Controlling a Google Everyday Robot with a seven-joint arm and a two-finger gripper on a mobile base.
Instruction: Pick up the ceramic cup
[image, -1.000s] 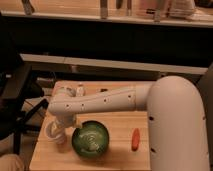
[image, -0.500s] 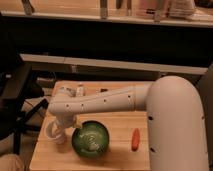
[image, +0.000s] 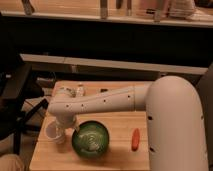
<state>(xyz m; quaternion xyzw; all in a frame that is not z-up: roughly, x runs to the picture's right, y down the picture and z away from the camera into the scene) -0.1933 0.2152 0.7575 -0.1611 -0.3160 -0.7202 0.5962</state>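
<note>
The white arm (image: 107, 102) is reaching from the large rounded body at the right of the frame across to the left, over the wooden bench (image: 117, 125). At its left end the wrist is bending downward, and the gripper (image: 62, 129) is hanging at the lower left of the frame, right at the ceramic cup (image: 53, 131). The gripper is open and closing; it is overlapping the cup's right side, and contact cannot be confirmed.

The ceramic cup is sitting upright on the bench near its left edge, with its pale flared rim facing up. The green bowl (image: 90, 138) is standing just to the right of the cup, near the bench's front edge. The orange carrot (image: 135, 139) is lying further right, well apart from the bowl and close beside the robot's body.
</note>
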